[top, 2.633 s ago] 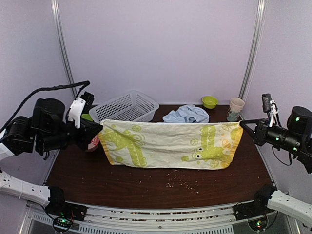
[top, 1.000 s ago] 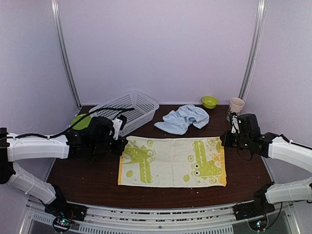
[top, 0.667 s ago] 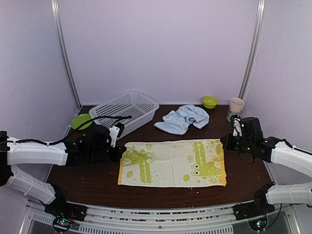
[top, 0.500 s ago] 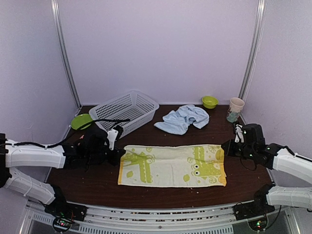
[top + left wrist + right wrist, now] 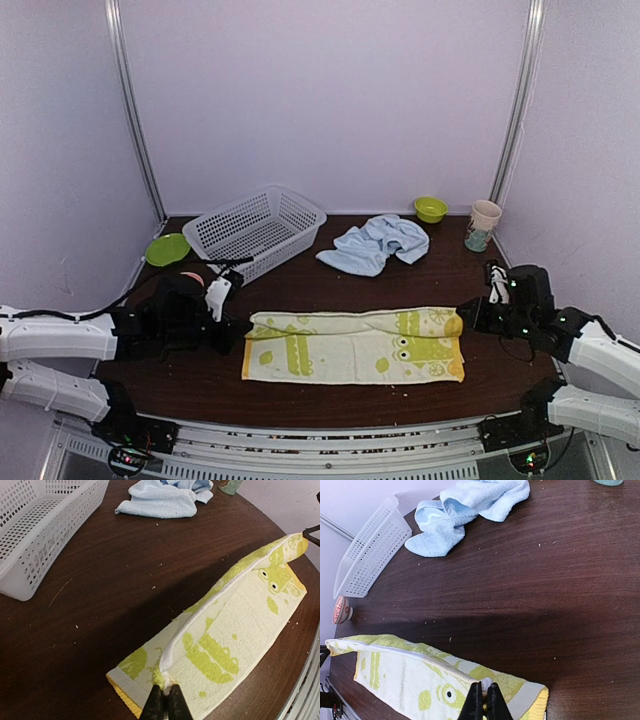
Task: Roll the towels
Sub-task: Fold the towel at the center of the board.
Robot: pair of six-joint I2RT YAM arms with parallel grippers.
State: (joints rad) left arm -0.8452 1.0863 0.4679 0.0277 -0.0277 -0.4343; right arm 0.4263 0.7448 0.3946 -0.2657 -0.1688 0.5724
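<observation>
Lime-green lemon-print towel [image 5: 355, 345] lies along the counter's [image 5: 400, 290] near edge, far hem folded forward. Left jaws pinch its left corner; right jaws pinch its right corner. Pale blue towel [image 5: 375, 243] sits crumpled near the far edge.

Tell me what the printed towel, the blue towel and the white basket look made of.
The printed towel: soft woven cloth, matte, thin; it folds over limply. The blue towel: thicker looped terry, probably cotton; fuzzy nap, slumped folds. The basket: rigid white plastic, slightly glossy, moulded mesh holes.
</observation>
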